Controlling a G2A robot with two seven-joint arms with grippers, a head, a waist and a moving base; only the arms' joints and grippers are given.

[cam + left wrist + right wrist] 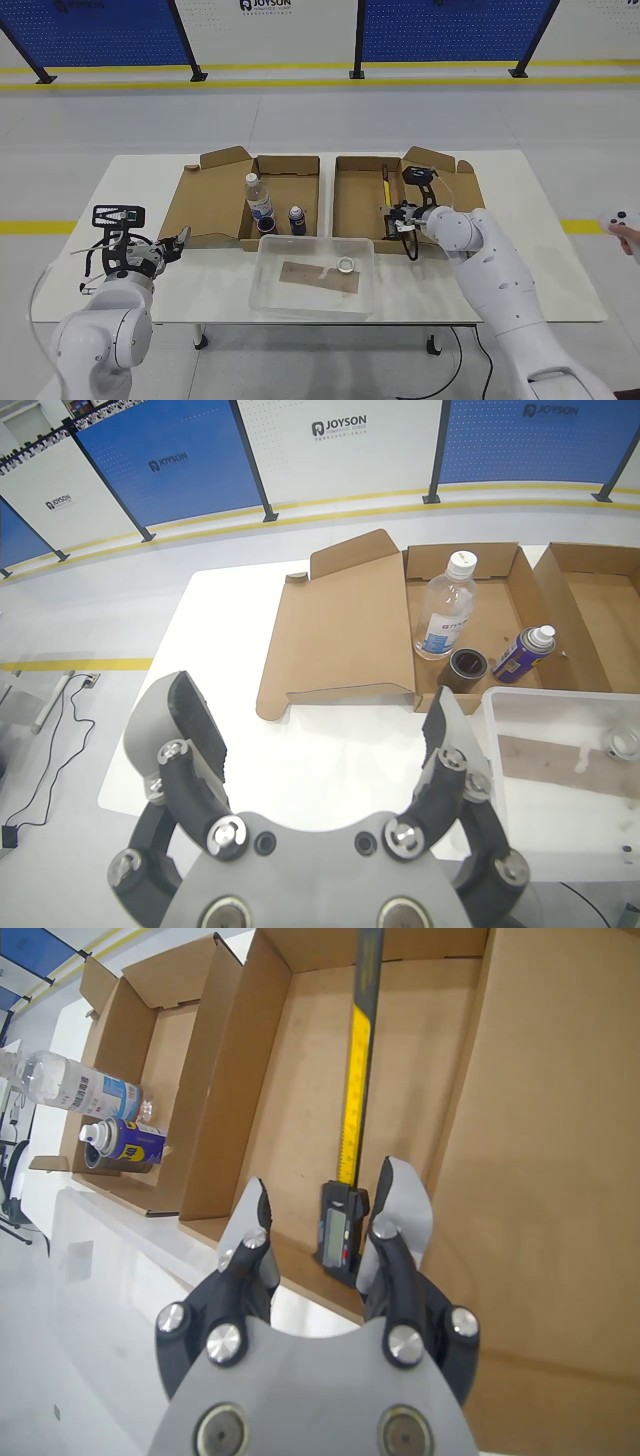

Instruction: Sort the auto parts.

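A digital caliper [357,1078] with a yellow scale lies in the right cardboard box [360,205]; in the top view the caliper [386,190] lies along the box's right side. My right gripper [327,1180] hangs open just above its display head, one finger on each side; the top view shows this gripper [402,218] at the box's front right corner. The left box [500,575] holds a water bottle [445,615], a blue spray can [522,655] and a black cylinder [467,667]. My left gripper [310,695] is open and holds nothing, over the bare table left of the boxes.
A clear plastic bin [270,290] stands in front of the boxes, holding a metal ring [345,264] and a brown card [318,277]. The left box's lid flap [205,200] lies flat towards my left arm. White table [540,260] spreads around both arms.
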